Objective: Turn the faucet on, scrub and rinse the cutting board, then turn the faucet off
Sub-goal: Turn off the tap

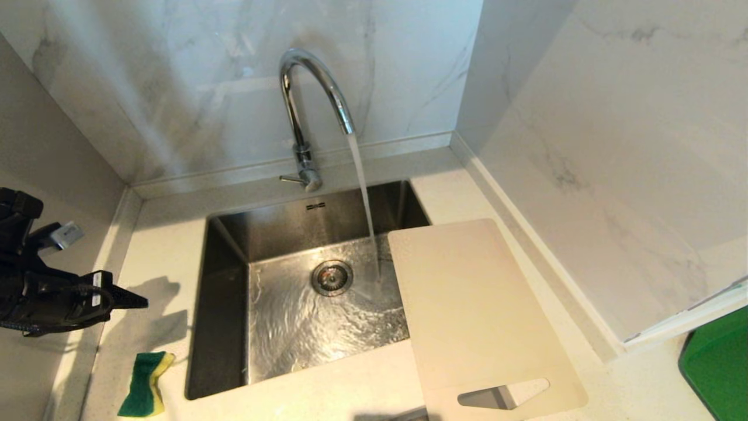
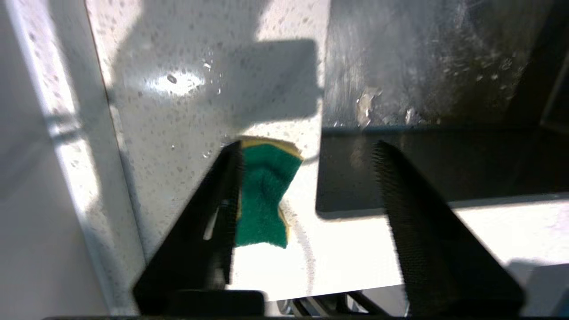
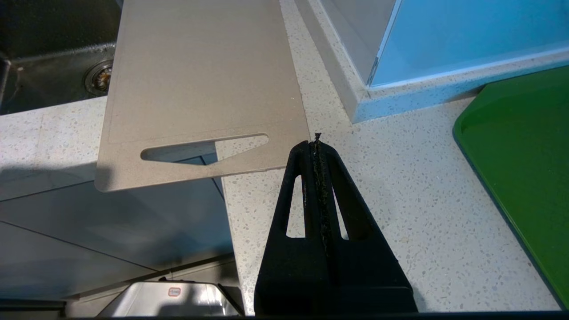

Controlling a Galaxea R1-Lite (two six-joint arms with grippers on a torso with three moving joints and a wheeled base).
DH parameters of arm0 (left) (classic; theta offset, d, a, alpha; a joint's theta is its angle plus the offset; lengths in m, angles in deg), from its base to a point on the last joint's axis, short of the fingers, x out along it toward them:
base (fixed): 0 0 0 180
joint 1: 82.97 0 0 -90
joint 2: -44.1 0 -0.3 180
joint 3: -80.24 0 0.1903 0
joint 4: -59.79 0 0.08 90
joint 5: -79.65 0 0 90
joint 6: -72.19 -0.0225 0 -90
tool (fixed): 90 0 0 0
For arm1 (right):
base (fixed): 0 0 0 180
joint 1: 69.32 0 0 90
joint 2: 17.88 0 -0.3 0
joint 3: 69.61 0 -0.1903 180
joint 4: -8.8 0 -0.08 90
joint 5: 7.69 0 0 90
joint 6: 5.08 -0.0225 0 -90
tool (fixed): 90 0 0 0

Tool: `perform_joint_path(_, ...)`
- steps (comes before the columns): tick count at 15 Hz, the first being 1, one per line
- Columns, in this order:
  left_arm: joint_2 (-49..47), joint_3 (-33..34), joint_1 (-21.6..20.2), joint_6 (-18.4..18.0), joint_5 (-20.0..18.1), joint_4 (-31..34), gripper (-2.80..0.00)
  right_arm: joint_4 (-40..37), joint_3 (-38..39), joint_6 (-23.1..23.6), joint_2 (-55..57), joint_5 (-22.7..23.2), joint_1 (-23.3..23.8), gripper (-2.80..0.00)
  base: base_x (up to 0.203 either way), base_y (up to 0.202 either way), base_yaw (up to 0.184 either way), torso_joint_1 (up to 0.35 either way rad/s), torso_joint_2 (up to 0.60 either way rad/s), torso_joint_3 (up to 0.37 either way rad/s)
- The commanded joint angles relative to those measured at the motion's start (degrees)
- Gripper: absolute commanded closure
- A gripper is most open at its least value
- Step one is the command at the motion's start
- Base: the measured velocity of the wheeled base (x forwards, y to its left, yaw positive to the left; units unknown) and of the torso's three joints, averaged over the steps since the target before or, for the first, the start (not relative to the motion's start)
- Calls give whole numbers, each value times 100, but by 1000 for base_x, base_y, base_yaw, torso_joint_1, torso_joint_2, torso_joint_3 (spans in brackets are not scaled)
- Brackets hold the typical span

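Left gripper (image 1: pixel 137 301) at far left, fingers apart, empty — green-yellow sponge (image 1: pixel 145 384) just below it. Faucet (image 1: pixel 310 117) running into sink (image 1: pixel 225 234). Cutting board (image 1: pixel 473 316) well right, overhanging sink. Right gripper (image 3: pixel 316 140) closed — beside board's handle end.

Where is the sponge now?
In the head view the sponge lies on the counter at the sink's near left corner, below the open left hand.
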Motion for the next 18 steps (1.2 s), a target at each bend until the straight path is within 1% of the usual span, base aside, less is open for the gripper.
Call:
perform_joint_path(1,135,-266,-9,9,-5,95,0,0,9,-1,0,0,-2,0,0,0,0,0,0,0)
perform_joint_path(4,229,-607,-40,-6,-5,344,0,0,0,-1,0,0,-2,0,0,0,0,0,0,0)
perform_joint_path(8,285,-980,-242,-307,-17,509,0,0,9,7,0,0,-2,0,0,0,0,0,0,0)
perform_joint_path(9,327,-1040,-272,-324,-82,504,0,8,9,16,0,0,-2,0,0,0,0,0,0,0)
perform_joint_path(11,447,-1134,-339,-328,-400,511,0,8,7,16,0,0,-2,0,0,0,0,0,0,0)
perform_joint_path(13,546,-1244,-344,-328,-511,497,0,8,6,16,0,0,-2,0,0,0,0,0,0,0)
perform_joint_path(15,655,-1344,-336,-291,-909,503,0,8,0,16,0,0,-2,0,0,0,0,0,0,0)
perform_joint_path(16,731,-1390,-302,-260,-1085,506,0,8,5,16,0,0,-2,0,0,0,0,0,0,0)
perform_joint_path(17,794,-1437,-182,-173,-1178,504,0,8,9,16,0,0,-2,0,0,0,0,0,0,0)
perform_joint_path(18,836,-1504,26,-42,-1215,504,0,8,0,16,0,0,-2,0,0,0,0,0,0,0)
